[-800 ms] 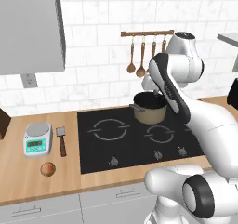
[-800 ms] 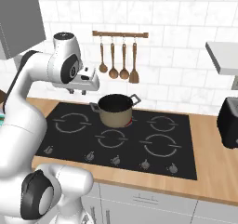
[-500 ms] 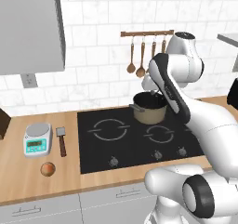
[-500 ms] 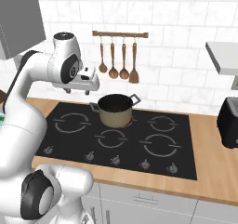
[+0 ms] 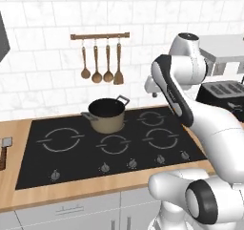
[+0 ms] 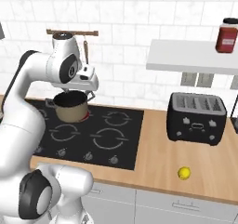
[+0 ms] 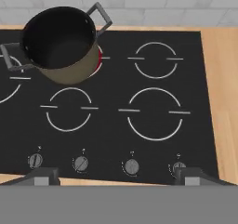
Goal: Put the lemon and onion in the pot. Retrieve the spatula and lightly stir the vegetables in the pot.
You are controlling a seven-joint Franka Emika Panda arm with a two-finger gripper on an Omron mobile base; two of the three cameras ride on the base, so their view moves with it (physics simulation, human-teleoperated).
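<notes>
A: So, where is the pot [image 5: 106, 115] sitting?

B: On the black cooktop [image 5: 71, 162], over a rear burner. From the hand view a red glow shows at its base on the right side, under the pot [image 7: 59, 44]. Its dark inside looks bare, and the two small handles stick out to either side.

A: And the gripper [image 7: 116, 175]?

B: Spread wide and holding nothing. In the hand view its two finger tips [image 7: 41, 175] rise far apart at the bottom, with the row of stove knobs [image 7: 81, 163] just above them. In the right base view the hand [image 6: 86, 79] hangs above the pot [image 6: 70, 106], a little to its right.

A: The lemon [image 6: 184, 173]?

B: A small yellow ball on the wooden counter [image 6: 167, 160], near the front edge, in front of the black toaster [image 6: 196, 118] and well apart from the cooktop.

A: The spatula?

B: At the far left edge of the left base view there's a small grey blade [image 5: 6, 142] with a dark brown handle below it, lying on the counter beside the cooktop. It is right at the edge of the frame, so I can't be certain.

A: Any writing to read?

B: None I can make out. A red jar [image 6: 227, 35] with a dark lid stands on the grey shelf [image 6: 186, 56] above the toaster; its label is too small to read. The knob markings are only tiny ticks.

A: Anything on the wall?

B: A wooden rail [image 5: 99, 35] with four copper-brown utensils [image 5: 101, 66] hanging behind the pot.
</notes>
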